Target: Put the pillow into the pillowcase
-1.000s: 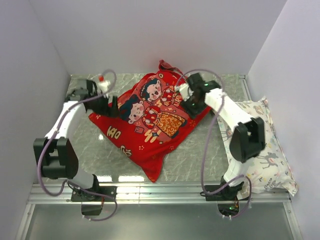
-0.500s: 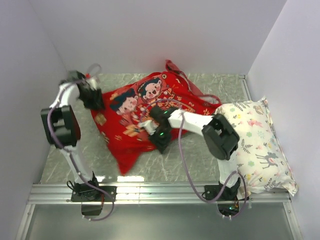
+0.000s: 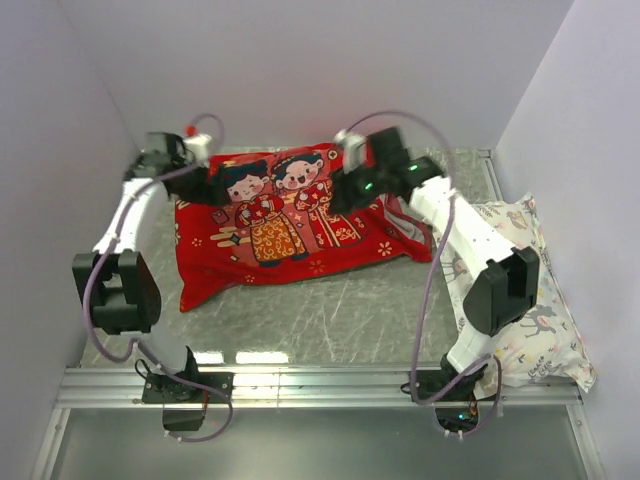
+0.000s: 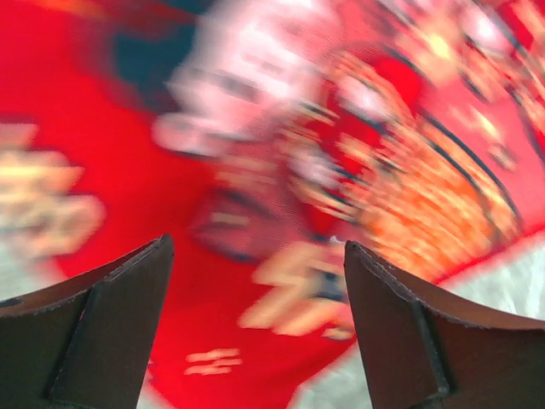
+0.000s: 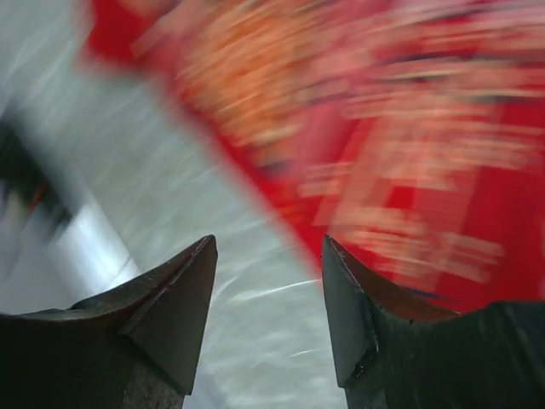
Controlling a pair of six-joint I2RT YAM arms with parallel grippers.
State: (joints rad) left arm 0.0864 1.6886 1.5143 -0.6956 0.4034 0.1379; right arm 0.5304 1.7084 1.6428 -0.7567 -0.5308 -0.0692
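Top external view: the pillowcase (image 3: 285, 225) lies spread on the surface (image 3: 330, 310), toward the far side, with the printed bride-and-groom face up and its long edges roughly parallel to the back wall. It reads as fairly flat. The pillow is seen on its own in this view. It is not inside the case; no white foam or yellow strip shows at any edge and the opening shows at the case's right end.

Left jaws hover over the far-left corner of the case. The left wrist view, though blurred, shows both fingers spread wide with only red print between them, so they are released and grasping nothing. Right jaws are over the far-right part of the case. The right wrist view, also blurred, shows them parted over the case edge and bare surface, likewise released.

Left arm (image 3: 135, 215) and right arm (image 3: 465, 225) reach in from either side. The floral animal-print pillow (image 3: 515, 290) lies apart at the right edge, untouched.

Assessment: insertion has not begun. The evidence favours this, given the case's flatness.
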